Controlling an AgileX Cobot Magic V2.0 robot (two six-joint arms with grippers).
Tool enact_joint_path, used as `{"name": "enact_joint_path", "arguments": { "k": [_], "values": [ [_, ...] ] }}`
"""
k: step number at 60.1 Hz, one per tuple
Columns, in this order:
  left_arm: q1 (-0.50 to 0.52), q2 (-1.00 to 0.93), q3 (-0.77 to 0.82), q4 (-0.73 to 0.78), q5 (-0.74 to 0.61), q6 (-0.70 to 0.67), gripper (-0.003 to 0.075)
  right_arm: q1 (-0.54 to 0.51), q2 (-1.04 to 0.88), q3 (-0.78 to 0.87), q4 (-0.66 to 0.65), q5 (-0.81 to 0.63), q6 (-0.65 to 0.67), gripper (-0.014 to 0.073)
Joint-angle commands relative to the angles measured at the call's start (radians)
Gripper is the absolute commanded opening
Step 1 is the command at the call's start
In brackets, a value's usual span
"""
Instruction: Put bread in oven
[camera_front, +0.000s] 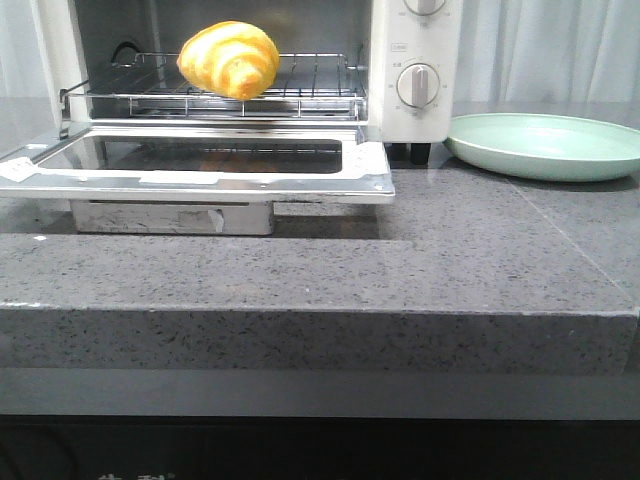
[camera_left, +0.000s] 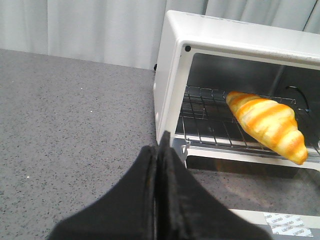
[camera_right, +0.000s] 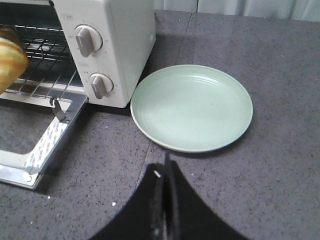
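Both grippers, left gripper (camera_left: 161, 150) and right gripper (camera_right: 165, 172), clenched on nothing. Croissant (camera_front: 229, 59) sits on oven (camera_front: 415, 60) wire rack (camera_front: 320, 85), ahead of left gripper. Green plate (camera_right: 191, 106) just ahead of right gripper.

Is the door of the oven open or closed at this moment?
Open. The oven door lies folded down flat in front, and the bread sits on the wire rack inside, in plain view.

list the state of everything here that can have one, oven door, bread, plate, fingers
oven: door dropped fully open, lying flat
wire rack: inside the oven, carrying the bread
bread: resting on the rack, not held
green plate: empty, on the counter beside the oven
left gripper: fingers shut, holding nothing
right gripper: fingers shut, holding nothing
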Motion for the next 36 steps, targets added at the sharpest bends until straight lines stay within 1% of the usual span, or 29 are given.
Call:
{"name": "enact_joint_path", "arguments": {
  "k": [1,8,17,36],
  "values": [
    [0.001,0.002,-0.026,-0.007,-0.083,-0.008,-0.002,-0.004,-0.101,0.046,0.003,-0.102,-0.007,-0.006],
    [0.001,0.002,-0.026,-0.007,-0.083,-0.008,-0.002,-0.004,-0.216,0.125,0.003,-0.101,-0.007,-0.006],
    [0.001,0.002,-0.026,-0.007,-0.083,-0.008,-0.002,-0.004,-0.3,0.172,0.003,-0.103,-0.007,-0.006],
    [0.001,0.002,-0.026,-0.007,-0.083,-0.008,-0.002,-0.004,-0.309,0.175,0.003,-0.109,-0.007,-0.006]
  ]
}}
